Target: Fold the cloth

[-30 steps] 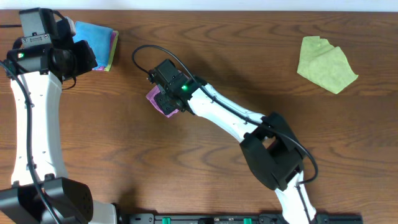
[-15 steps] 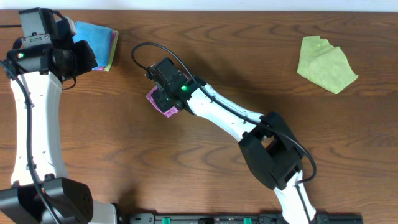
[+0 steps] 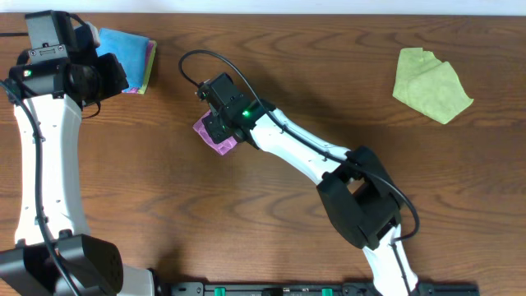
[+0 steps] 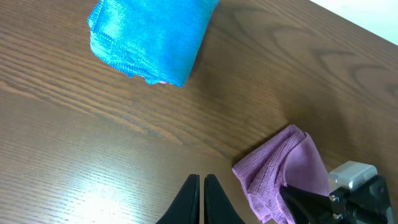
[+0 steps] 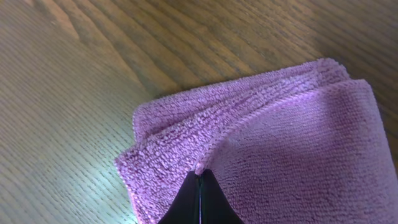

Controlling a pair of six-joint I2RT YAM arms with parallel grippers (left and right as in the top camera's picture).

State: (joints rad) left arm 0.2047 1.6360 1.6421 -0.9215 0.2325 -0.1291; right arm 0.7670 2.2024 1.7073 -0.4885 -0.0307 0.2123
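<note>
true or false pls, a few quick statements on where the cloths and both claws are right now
1. The purple microfibre cloth lies folded in a small bundle on the brown wooden table. True.
2. The left claw grips the bright blue folded cloth. False: it is shut over bare wood, apart from that cloth.
3. The right claw is shut, its tips at the purple cloth. True.
4. The lime-green crumpled cloth touches the purple one. False: it lies far across the table, alone.
</note>
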